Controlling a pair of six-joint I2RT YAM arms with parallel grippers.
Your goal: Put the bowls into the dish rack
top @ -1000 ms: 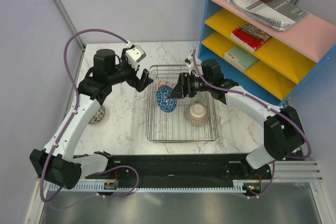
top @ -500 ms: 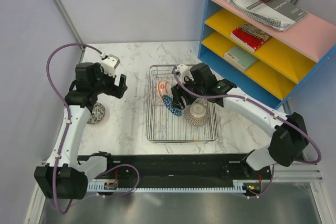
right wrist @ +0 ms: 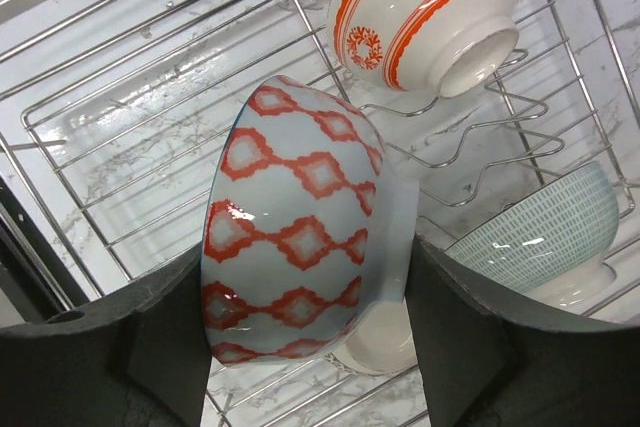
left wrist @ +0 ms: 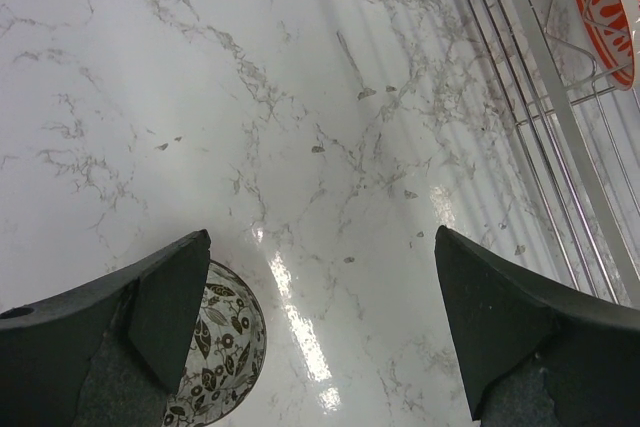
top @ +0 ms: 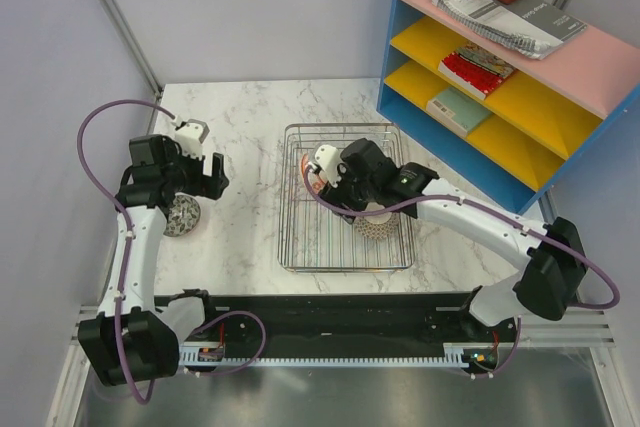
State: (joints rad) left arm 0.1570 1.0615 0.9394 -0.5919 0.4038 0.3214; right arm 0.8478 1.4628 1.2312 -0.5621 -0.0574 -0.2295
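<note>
Clamping a glossy ceramic bowl [right wrist: 300,267], red diamond lattice on white, between our right gripper [right wrist: 310,337] pads. It's tilted on edge over the silver wire dish rack [top: 290,242]; probably not seated on the tines, hard to tell. Orange-banded bowl [right wrist: 430,7] and ribbed pale-teal bowl [right wrist: 550,222] sit in the rack behind it. Our left gripper [left wrist: 322,247] has jaws spread wide and empty over the marble table [left wrist: 250,97], with a leaf-print bowl [left wrist: 215,347] just beside one finger.

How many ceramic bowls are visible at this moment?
5: a red-diamond-patterned bowl in the right gripper; a red-orange patterned bowl, a pale teal bowl and a lace-patterned bowl in the silver wire dish rack; a grey leaf-patterned bowl on the marble table. Others may be hidden.
</note>
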